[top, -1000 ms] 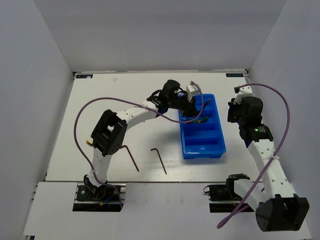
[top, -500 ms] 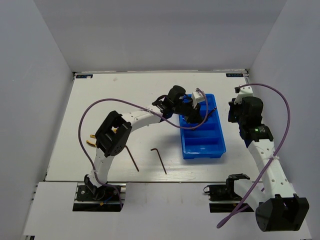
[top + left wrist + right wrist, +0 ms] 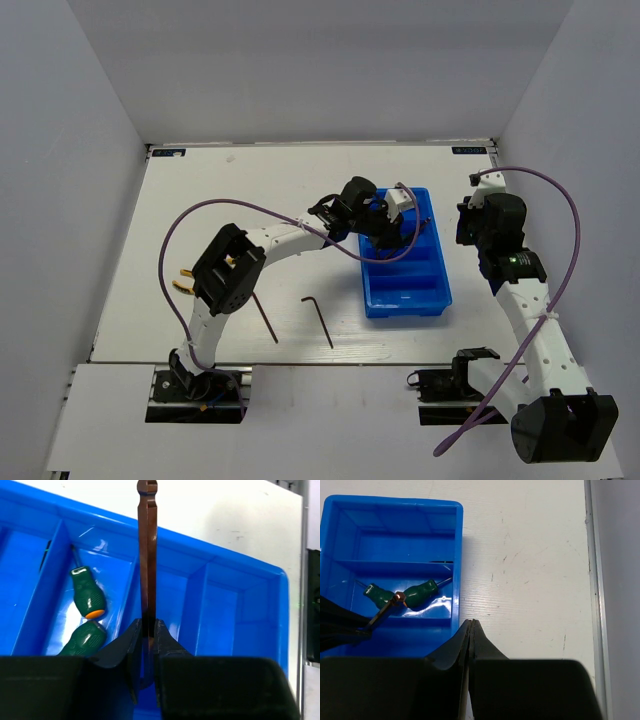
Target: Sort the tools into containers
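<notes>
My left gripper pinches the thin dark L-shaped hex key over the bright blue plastic tray, my right gripper shut empty, so I'd lower into the bare section at six o'clock before releasing.

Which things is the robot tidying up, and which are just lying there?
Job: blue tray, two green screwdrivers inside it, hex key in left claw, two hex keys on table.
Just there: purple cables, shut right claw.

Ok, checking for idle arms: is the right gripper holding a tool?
No, the right gripper is shut on nothing, over the table beside the blue tray.
</notes>
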Robot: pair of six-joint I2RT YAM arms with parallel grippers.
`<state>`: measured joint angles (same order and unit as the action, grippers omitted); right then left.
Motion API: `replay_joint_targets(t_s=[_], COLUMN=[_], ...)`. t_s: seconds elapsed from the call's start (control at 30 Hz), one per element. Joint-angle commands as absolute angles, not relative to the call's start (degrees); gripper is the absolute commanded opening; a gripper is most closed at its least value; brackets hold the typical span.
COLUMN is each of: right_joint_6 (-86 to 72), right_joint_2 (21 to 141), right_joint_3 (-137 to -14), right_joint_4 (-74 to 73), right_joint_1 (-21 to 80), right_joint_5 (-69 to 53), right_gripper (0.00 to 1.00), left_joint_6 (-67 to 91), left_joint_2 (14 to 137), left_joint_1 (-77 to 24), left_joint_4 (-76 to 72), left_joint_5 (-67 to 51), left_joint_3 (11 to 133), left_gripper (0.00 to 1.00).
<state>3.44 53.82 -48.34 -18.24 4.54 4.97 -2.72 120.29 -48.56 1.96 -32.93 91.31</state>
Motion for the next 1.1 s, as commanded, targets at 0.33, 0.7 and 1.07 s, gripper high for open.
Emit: replay_joint_targets(t_s=[0.33, 0.7, 1.07], right_joint_6=[3.87, 4.04, 5.97], right_joint_2=[52.74, 52.82, 52.91], right_joint_3=[-49.75, -49.75, -50.54], right_joint_4=[-16.96, -16.96, -19.24], right_joint_1=[4.31, 4.31, 4.22], right_joint_5=[5.36, 5.45, -1.82], right_gripper=[0.0, 0.0, 0.63], left_joint_6=[-3.96, -2.81, 18.06], left_joint_2=[122.07, 122.09, 94.5], left_joint_1=[-49.48, -50.01, -51.59], left_joint_4=[6.23, 6.95, 12.32], left_joint_5=[-29.18, -30.23, 2.14], left_joint_3=[94.48, 95.62, 79.2], left_gripper=[0.2, 0.38, 0.02])
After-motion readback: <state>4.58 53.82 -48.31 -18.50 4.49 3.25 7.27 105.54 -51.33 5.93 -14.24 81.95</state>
